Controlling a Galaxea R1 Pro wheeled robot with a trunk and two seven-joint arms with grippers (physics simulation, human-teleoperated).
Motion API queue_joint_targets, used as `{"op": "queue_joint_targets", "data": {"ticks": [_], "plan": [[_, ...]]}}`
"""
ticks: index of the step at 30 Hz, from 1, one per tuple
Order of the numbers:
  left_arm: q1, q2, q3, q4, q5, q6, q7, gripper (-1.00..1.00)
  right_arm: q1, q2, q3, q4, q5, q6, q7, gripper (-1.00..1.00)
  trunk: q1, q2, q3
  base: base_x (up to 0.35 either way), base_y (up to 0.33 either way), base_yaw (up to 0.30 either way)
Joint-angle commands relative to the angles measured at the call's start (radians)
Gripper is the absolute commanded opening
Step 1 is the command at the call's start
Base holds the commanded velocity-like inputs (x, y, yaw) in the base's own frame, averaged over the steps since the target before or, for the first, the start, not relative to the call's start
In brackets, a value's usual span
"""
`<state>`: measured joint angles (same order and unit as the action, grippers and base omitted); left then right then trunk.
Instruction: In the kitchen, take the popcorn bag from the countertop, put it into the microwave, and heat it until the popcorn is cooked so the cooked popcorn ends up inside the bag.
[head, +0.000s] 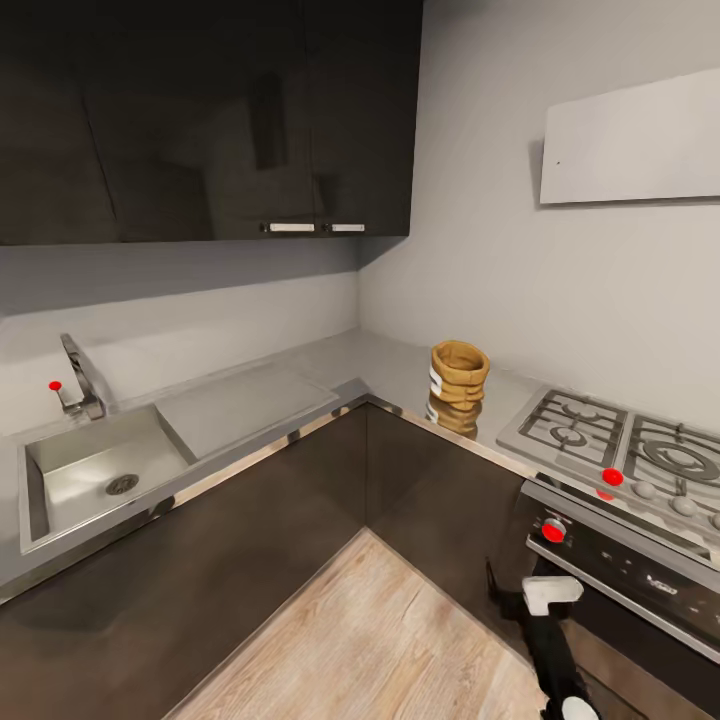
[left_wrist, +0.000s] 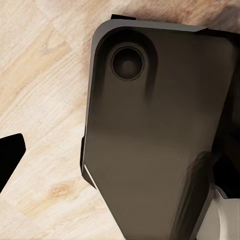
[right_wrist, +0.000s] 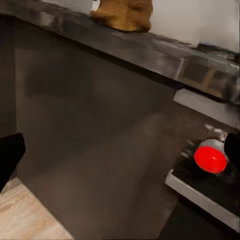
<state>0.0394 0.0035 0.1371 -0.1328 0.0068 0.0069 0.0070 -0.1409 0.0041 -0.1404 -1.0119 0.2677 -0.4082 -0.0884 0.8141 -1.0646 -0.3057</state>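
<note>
Overhead, from the head camera, I see the bag standing upright on the countertop right of frame centre, near the corner where the two runs meet, close to the back wall. Just right of it is the hob with its grates, and below that the oven with red knobs on its front. At the left of the frame sits the sink with a tap behind it; I cannot make out anything in the basin but its drain. Dark upper cabinets fill the upper left, and a pale panel hangs on the wall at upper right. My right arm shows at the lower right, low in front of the oven, well apart from the bag; I cannot tell how far its claw is open.

On the left wrist camera, a dark part of the robot body blocks most of the frame, with wooden floor beside it. One dark fingertip shows at the left edge; the claw's opening I cannot tell.

On the right wrist camera, the bag sits at the top centre on the countertop edge, dark cabinet fronts below. A red knob shows at the right. Nothing lies between the fingers; their spread I cannot judge.
</note>
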Motion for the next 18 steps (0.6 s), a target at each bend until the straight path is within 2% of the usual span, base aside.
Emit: {"op": "queue_joint_targets", "data": {"ticks": [1, 5, 7, 10, 12, 13, 15, 18], "plan": [[0.000, 0.000, 0.004, -0.002, 0.001, 0.001, 0.001, 1.00, 0.000, 0.000, 0.001, -0.058, 0.004, 0.038, -0.006, 1.00, 0.000, -0.001, -0.001, 0.000, 0.000, 0.000], [0.000, 0.000, 0.004, -0.002, 0.001, 0.001, 0.001, 1.00, -0.003, 0.000, 0.006, -0.291, -0.052, 0.316, -0.005, 1.00, 0.000, -0.001, -0.001, 0.000, 0.000, 0.000], [0.000, 0.000, 0.004, -0.002, 0.001, 0.001, 0.001, 1.00, -0.015, 0.000, 0.006, -0.354, -0.061, 0.395, -0.005, 1.00, 0.000, -0.001, -0.001, 0.000, 0.000, 0.000], [0.000, 0.000, 0.003, -0.002, 0.001, 0.001, 0.001, 1.00, -0.111, 0.000, 0.007, -0.392, -0.066, 0.494, -0.006, 1.00, 0.000, -0.001, -0.001, 0.000, 0.000, 0.000], [0.000, 0.000, 0.003, -0.002, 0.001, 0.001, 0.001, 1.00, -0.197, 0.000, 0.008, -0.399, -0.066, 0.593, -0.007, 1.00, 0.000, -0.001, -0.001, 0.000, 0.000, 0.000], [0.000, 0.000, 0.003, -0.002, 0.001, 0.001, 0.001, 1.00, -0.238, 0.000, 0.008, -0.399, -0.066, 0.646, -0.006, 1.00, 0.000, -0.001, -0.001, 0.020, 0.000, 0.000], [0.000, 0.000, 0.003, -0.002, 0.001, 0.001, 0.000, 1.00, -0.360, -0.001, 0.008, -0.401, -0.067, 0.826, -0.005, 1.00, 0.000, -0.001, -0.001, 0.121, 0.000, 0.000], [0.000, 0.000, 0.003, -0.002, 0.001, 0.001, 0.000, 1.00, -0.477, -0.002, 0.008, -0.401, -0.067, 0.952, -0.005, 1.00, 0.000, -0.001, -0.001, 0.248, 0.000, 0.000]]}}
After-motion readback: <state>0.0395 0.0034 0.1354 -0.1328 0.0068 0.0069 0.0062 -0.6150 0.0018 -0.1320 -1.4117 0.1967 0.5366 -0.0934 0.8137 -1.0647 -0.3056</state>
